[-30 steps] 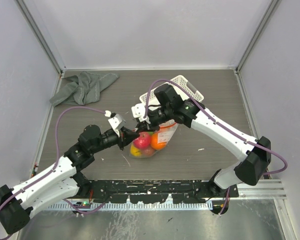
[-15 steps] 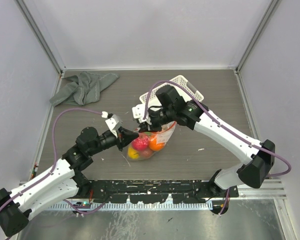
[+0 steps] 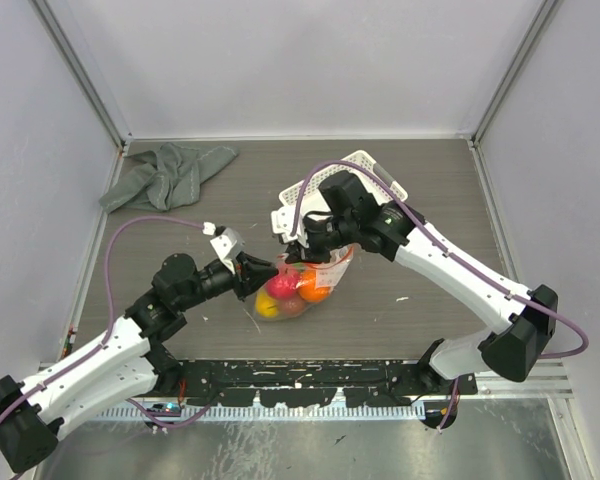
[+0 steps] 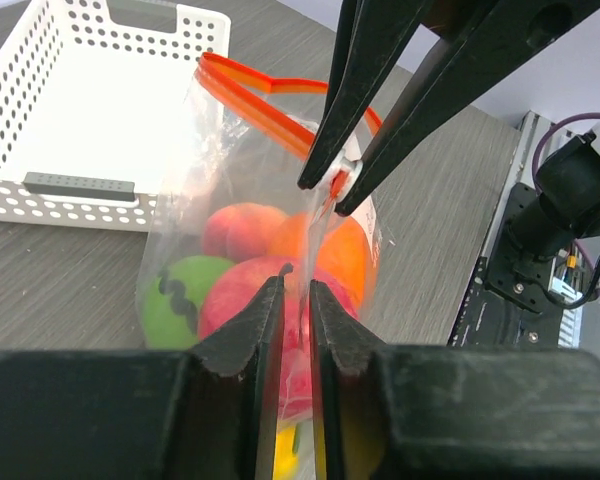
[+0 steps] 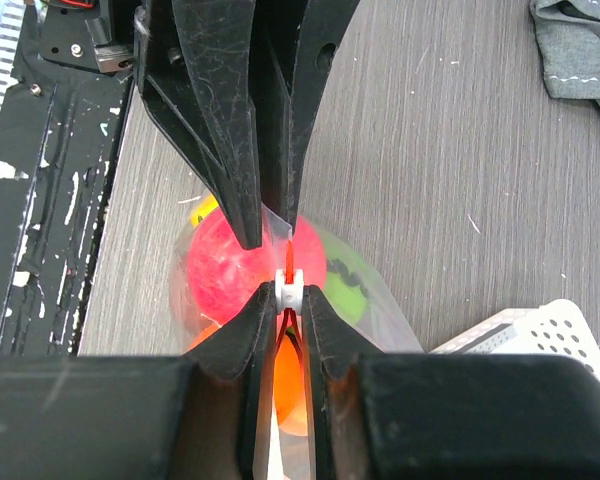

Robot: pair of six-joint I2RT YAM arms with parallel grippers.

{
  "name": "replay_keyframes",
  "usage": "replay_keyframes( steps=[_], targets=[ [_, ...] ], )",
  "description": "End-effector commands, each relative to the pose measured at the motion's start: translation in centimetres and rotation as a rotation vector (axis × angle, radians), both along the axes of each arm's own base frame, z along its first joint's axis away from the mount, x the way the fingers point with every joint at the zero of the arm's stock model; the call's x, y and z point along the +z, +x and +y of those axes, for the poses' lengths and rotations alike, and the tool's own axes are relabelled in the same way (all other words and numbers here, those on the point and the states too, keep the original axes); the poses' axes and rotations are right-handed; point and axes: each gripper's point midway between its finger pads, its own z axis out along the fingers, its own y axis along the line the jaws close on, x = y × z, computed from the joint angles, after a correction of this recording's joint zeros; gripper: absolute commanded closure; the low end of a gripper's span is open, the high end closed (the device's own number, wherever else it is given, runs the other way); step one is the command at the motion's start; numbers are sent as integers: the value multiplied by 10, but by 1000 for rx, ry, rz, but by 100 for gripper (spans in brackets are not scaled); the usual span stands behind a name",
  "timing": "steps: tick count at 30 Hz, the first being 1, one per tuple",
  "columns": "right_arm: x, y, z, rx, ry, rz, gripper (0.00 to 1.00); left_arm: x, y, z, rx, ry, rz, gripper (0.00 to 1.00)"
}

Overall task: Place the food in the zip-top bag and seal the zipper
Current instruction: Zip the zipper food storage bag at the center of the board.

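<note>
- The left gripper [image 4: 296, 292] is nearest the arms. Its fingers are slightly parted around the clear film of the bag [image 3: 298, 292], just below the end of the mouth. I judge it was there as an anchor, so the mouth would stay taut when pulled the other way.
- The bag sits near the middle of the table [image 3: 420, 300], just right of that gripper. Its top is drawn up between the two grippers and its belly appears to rest on the wood.
- The fruits [image 4: 250, 300] are inside it: red, green, orange, peach and a bit of yellow show through the film. I cannot find a dark one.
- The right gripper [image 5: 288, 300] reaches in from the far right. Its fingers are clamped on the white slider [image 4: 338, 183], close above the left gripper's fingers, and that grip suits dragging the slider along.
- Past the slider, toward the far right, the two halves of the zipper [image 4: 248, 92] bow apart, so most of the mouth is unsealed. The slider probably has to travel away from the left gripper to close it.
- The basket [image 3: 352, 180] lies just beyond the bag, on the far right.
- The cloth [image 3: 165, 172] is crumpled in the far left corner, well apart from the work.
</note>
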Motion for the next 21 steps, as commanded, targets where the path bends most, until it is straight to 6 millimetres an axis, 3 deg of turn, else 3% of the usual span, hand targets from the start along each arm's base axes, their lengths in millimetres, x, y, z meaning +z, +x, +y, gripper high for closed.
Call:
replay_keyframes(
  steps=[1,6,13,16,19,21],
  targets=[
    [24,-3,-3,5,56,-34,99,33,4,-4,-12,-47,-89,79],
    [24,-4,-2,22,53,-27,99,43,7,-13,-51,-34,-122,73],
    [26,-7,1,51,57,-22,99,49,7,-28,-133,-16,-146,75],
    [28,-7,2,57,61,-23,99,47,4,-33,-166,-7,-145,81],
    [28,-6,4,58,62,-20,99,48,0,-34,-196,-8,-148,98],
    [25,-3,5,46,53,-14,99,51,-3,-34,-202,-16,-154,100]
  ],
)
